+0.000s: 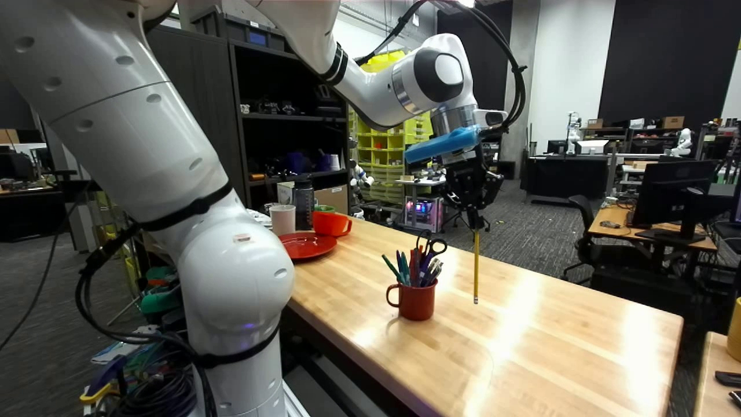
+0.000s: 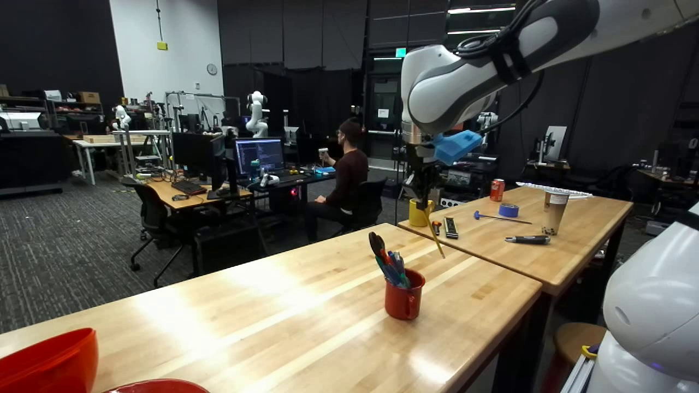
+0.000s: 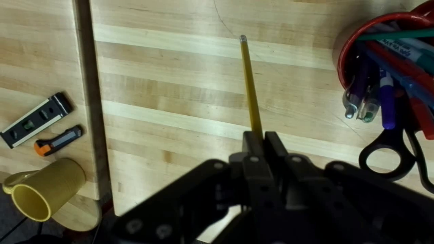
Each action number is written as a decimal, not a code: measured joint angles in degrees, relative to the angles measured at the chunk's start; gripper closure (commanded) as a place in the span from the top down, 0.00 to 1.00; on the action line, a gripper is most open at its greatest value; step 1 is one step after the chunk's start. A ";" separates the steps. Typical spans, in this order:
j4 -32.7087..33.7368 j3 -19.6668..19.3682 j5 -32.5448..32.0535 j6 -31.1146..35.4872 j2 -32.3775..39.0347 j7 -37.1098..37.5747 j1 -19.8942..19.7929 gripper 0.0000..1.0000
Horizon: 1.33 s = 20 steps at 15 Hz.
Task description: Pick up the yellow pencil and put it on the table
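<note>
The yellow pencil (image 1: 476, 266) is held by its upper part, with its eraser end down. It hangs nearly upright over the wooden table (image 1: 550, 347) and appears slightly tilted in an exterior view (image 2: 435, 234). In the wrist view the pencil (image 3: 250, 84) runs out from between the fingertips. My gripper (image 3: 260, 139) is shut on it; the upper end is hidden between the fingers. The gripper also shows in both exterior views (image 1: 476, 223) (image 2: 421, 203). The lower end appears to be above the tabletop; the exact gap is hard to tell.
A red mug (image 1: 417, 302) full of pens and scissors stands on the table beside the pencil. A red plate (image 1: 307, 246) and an orange-red cup (image 1: 330, 224) are farther along. A second table (image 2: 546, 262) adjoins, bearing a yellow mug (image 3: 51, 189), a level (image 3: 35, 120) and a cutter (image 3: 59, 139).
</note>
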 measured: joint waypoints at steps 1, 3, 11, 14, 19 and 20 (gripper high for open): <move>0.02 0.00 0.00 -0.11 0.05 0.13 -0.08 0.02; 0.08 0.00 0.00 -0.32 0.09 0.39 -0.07 0.35; 0.70 0.77 0.19 -1.33 0.03 1.19 1.21 0.87; 0.91 1.03 0.56 -1.35 -0.18 1.18 2.38 1.00; 1.32 0.79 5.37 -0.76 -0.28 -0.32 4.73 1.00; 1.34 0.62 7.06 -0.73 -0.28 -0.74 5.22 1.00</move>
